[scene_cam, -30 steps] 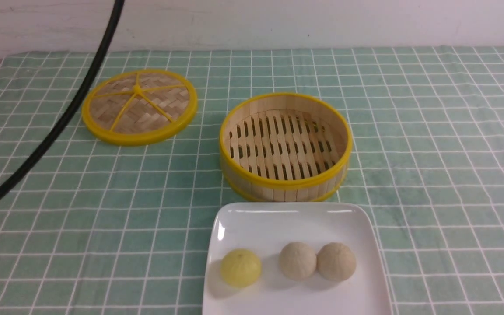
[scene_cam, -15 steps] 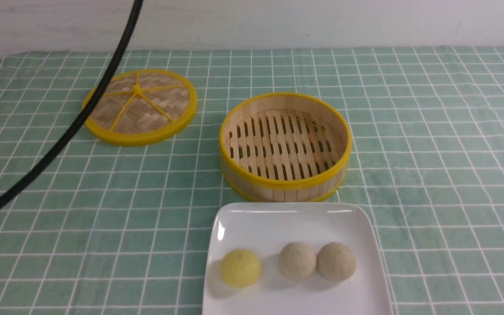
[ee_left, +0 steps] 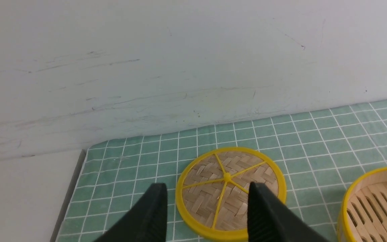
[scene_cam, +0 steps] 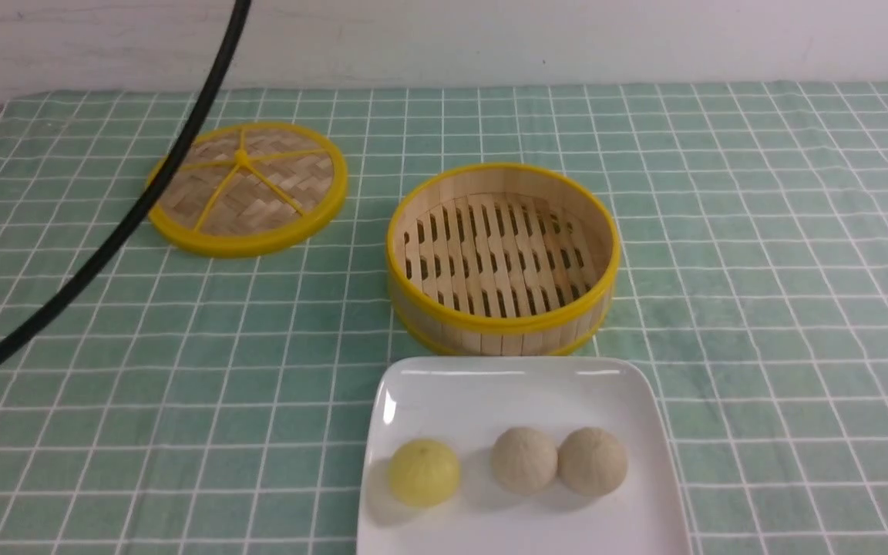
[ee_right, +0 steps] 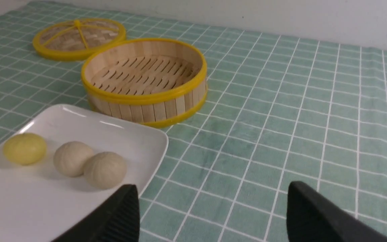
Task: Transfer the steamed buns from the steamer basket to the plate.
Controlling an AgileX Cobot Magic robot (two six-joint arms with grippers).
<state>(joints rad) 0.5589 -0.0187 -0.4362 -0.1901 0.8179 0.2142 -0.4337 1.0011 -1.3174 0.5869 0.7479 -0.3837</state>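
Note:
Three steamed buns lie in a row on the white plate at the near edge: a yellow one and two beige ones. The steamer basket stands just behind the plate with only its bare slatted floor showing. Neither gripper appears in the front view. In the left wrist view my left gripper hangs open with nothing between its fingers, above the cloth in front of the lid. My right gripper is open and holds nothing, high over the cloth beside the plate.
The flat woven lid lies to the back left of the basket. A black cable arcs across the left side of the front view. A white wall closes off the far edge of the green checked cloth, and the table's left edge shows.
The black cable's upper part has swung to the right. Buns, plate, basket and lid have not moved.

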